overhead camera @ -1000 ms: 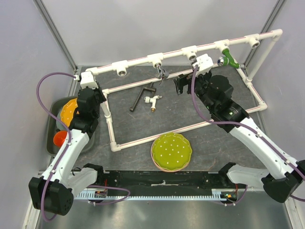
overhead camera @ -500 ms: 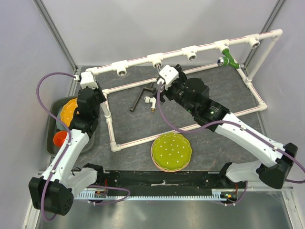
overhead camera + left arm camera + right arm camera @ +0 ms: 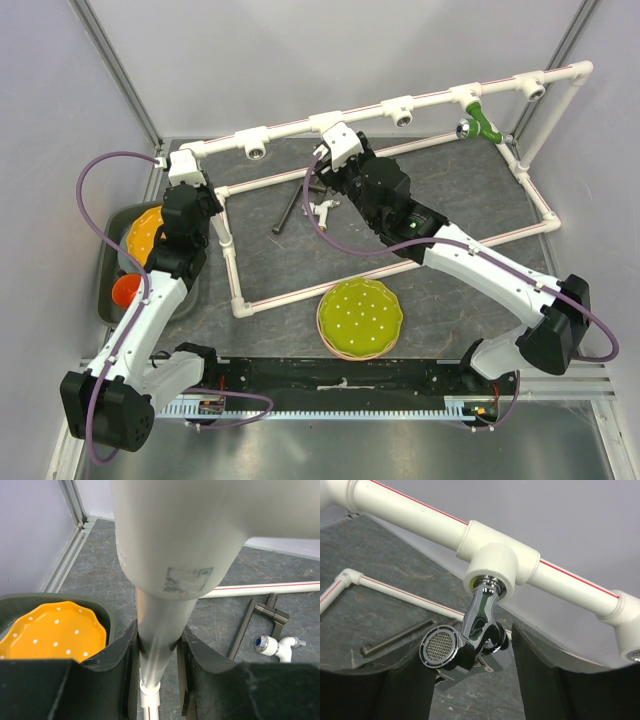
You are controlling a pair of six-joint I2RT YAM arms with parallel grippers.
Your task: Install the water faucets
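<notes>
The right claw sits at the raised far rail of the white plastic pipe frame. Its two black fingers stand either side of the shiny silver metal faucet with a lever handle. That faucet hangs tilted from a white tee socket, the second from the left on the rail along the far edge of the worktop, with its neck entering the socket mouth. The fingers are close beside the faucet's body, but whether they press on it cannot be told.

The left claw is closed on an upright post of the frame near the worktop's left edge, both fingers touching the pipe.

The white faucet with a brass end lies loose on the worktop inside the frame, toward the far edge, just beside the black L-shaped bar. A green dotted plate rests by the near edge, outside the frame. An orange dotted plate lies in a dark bin at the left edge.
</notes>
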